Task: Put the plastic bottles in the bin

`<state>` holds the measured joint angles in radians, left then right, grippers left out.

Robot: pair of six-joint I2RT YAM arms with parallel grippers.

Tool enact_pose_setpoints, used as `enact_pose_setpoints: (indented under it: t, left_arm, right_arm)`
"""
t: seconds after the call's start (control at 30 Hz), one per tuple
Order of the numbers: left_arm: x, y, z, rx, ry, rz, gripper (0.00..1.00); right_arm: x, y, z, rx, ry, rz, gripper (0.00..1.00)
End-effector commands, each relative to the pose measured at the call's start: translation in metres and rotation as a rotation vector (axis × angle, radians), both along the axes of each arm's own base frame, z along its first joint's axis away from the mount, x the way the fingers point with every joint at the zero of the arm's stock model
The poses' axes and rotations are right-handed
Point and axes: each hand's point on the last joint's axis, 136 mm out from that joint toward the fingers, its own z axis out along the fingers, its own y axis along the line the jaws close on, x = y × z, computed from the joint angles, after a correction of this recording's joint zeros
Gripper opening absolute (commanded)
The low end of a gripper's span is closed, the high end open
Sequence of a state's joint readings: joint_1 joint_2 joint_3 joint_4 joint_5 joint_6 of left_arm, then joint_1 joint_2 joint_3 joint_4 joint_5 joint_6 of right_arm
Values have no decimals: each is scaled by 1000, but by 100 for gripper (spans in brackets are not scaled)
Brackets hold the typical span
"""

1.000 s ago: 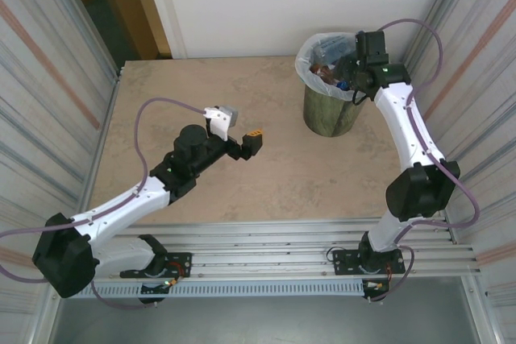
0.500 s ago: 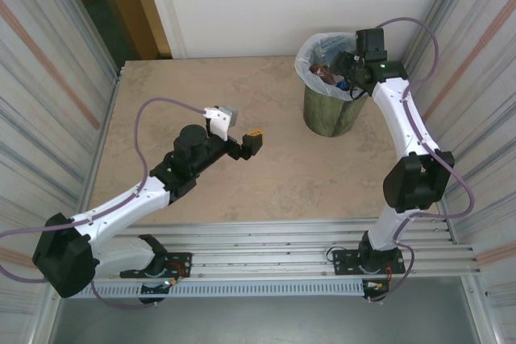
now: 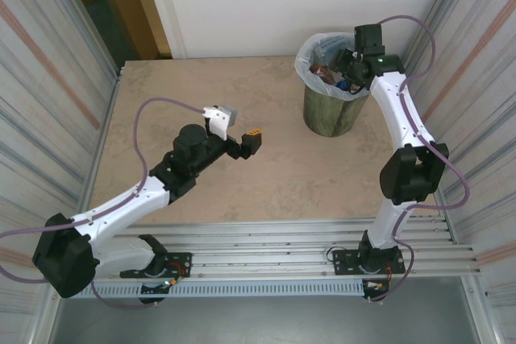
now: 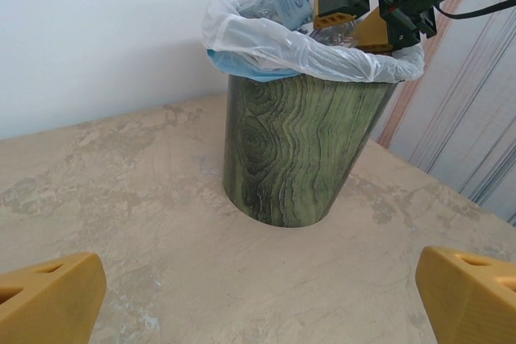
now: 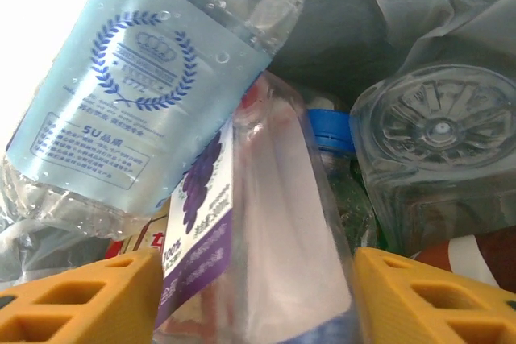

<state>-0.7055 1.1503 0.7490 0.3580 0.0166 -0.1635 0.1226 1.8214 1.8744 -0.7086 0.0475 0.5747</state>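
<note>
The plastic bottles are heaped inside the bin (image 3: 329, 114), which stands at the far right corner of the desk (image 3: 242, 94), close to the back wall. Its white bag (image 3: 305, 60) is folded over the rim.

In your right wrist view, the purple-label bottle (image 5: 266, 263) runs away from the camera between the two orange fingers (image 5: 81, 300) and touches both. The jaws of the right gripper (image 5: 258, 300) are closing on it. Above and to its left, the blue-crest bottle (image 5: 153, 94) lies slanted, clear and beaded with droplets. A blue cap (image 5: 330, 130) peeks out behind the purple-label bottle, and the ribbed base of a clear bottle (image 5: 435, 130) faces you on the right.

From above, you see the right gripper (image 3: 347, 66) down over the bin's mouth, with the arm reaching up along the right wall. The left wrist view shows the same from the side. The right gripper (image 4: 355, 18) sits at the bin's (image 4: 298, 151) rim, and the blue-crest bottle (image 4: 286, 2) pokes above the bag (image 4: 266, 42).

Your left gripper (image 3: 254, 141) hangs over the middle of the desk, well apart from the bin. Its jaws stand wide apart with nothing between them, and only bare desk (image 4: 121, 199) lies under them.
</note>
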Motion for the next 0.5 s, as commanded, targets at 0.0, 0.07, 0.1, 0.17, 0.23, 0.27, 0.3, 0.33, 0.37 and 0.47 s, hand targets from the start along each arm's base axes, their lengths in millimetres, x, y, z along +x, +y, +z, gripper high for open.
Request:
enact_pose_setpoints:
  t: [0.0, 0.07, 0.1, 0.17, 0.23, 0.27, 0.3, 0.33, 0.37, 0.47]
  left_arm:
    - [2, 6, 8, -37, -18, 20, 99]
    - [1, 7, 8, -39, -21, 21, 99]
    - [1, 7, 10, -41, -24, 23, 99]
    - [1, 9, 10, -44, -27, 26, 99]
    - [0, 9, 11, -45, -29, 28, 99]
    - [0, 10, 12, -47, -31, 29, 99]
    - [0, 10, 12, -47, -31, 30, 99]
    - [-1, 11, 13, -48, -32, 29, 99]
    - [-1, 11, 13, -49, -34, 30, 99]
    - [-1, 12, 13, -47, -35, 29, 99]
  right_arm:
    - [2, 1, 7, 35, -11, -10, 56]
    - [0, 0, 9, 37, -14, -18, 53]
    - [-1, -1, 10, 36, -19, -22, 53]
    - [-5, -1, 12, 42, -22, -30, 49]
    - [-12, -4, 8, 40, -19, -50, 42]
    - [-15, -7, 11, 41, -29, -62, 37]
    - [-17, -8, 12, 42, -36, -72, 34]
    - [-21, -10, 15, 42, -48, -83, 32]
    - [-24, -12, 18, 39, -58, -96, 30]
    - [-34, -18, 28, 25, -84, -125, 28]
